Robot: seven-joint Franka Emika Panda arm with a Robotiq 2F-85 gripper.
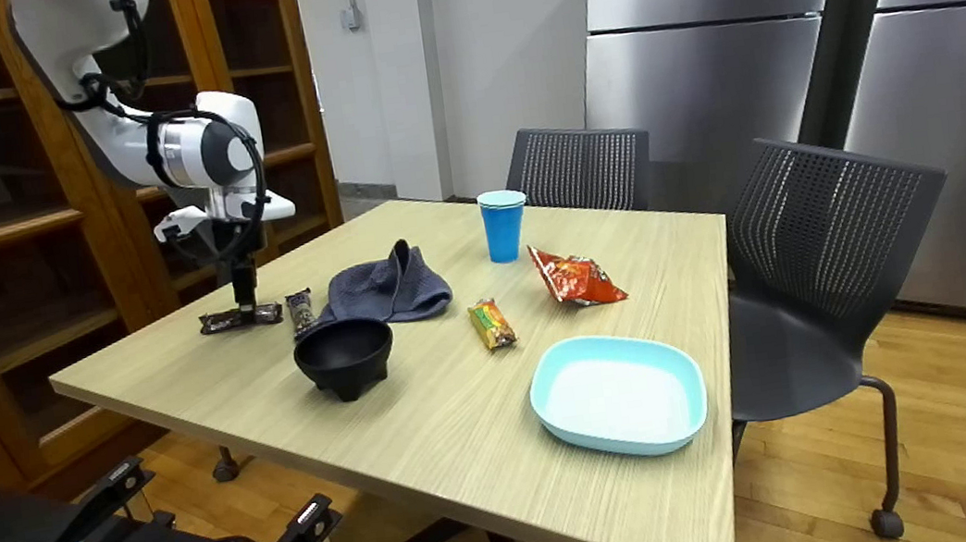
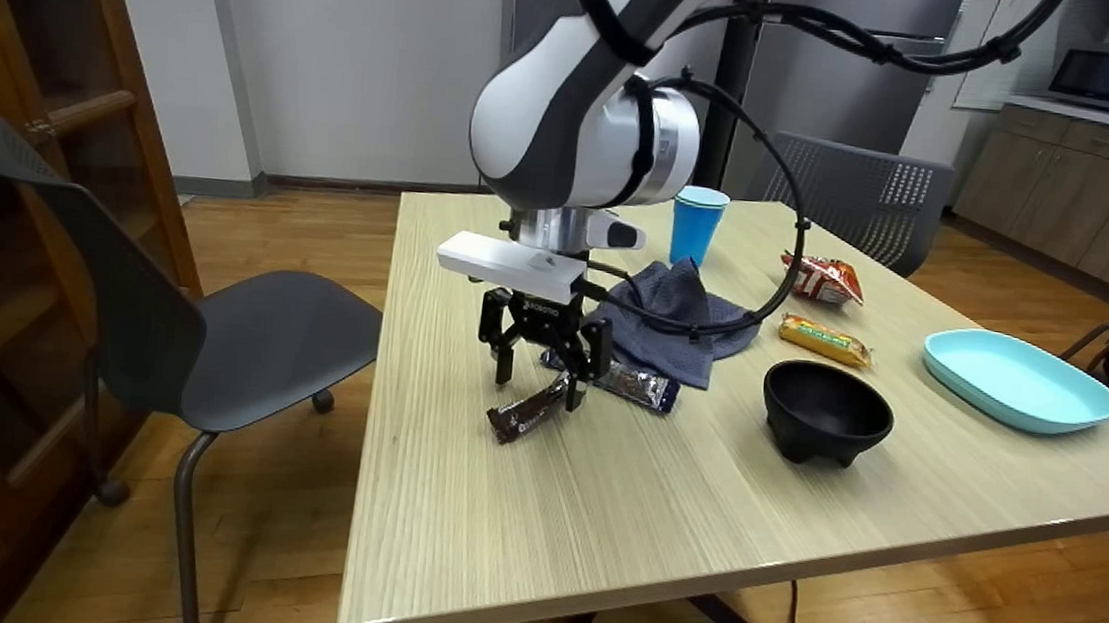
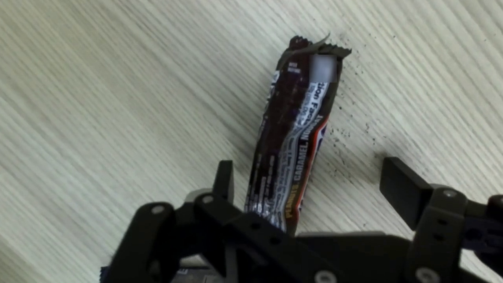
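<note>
Brown-wrapped, a bar [image 3: 292,133] lies on the worktop [image 2: 495,537] between the spread jaws of the end effector [image 3: 308,173], ungripped, nearer one side. Its long axis runs roughly across their closing line.

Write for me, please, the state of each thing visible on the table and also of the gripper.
Gripper: open, holding nothing
Dark bar: wrapped, lying between the open jaws
Second dark bar: wrapped, lying flat
Yellow packet: wrapped, lying flat
Red bag: crumpled; cannot tell if opened
Blue cups: nested, upright
Gray towel: bunched up
Black bowl: upright
Blue tray: upright
</note>
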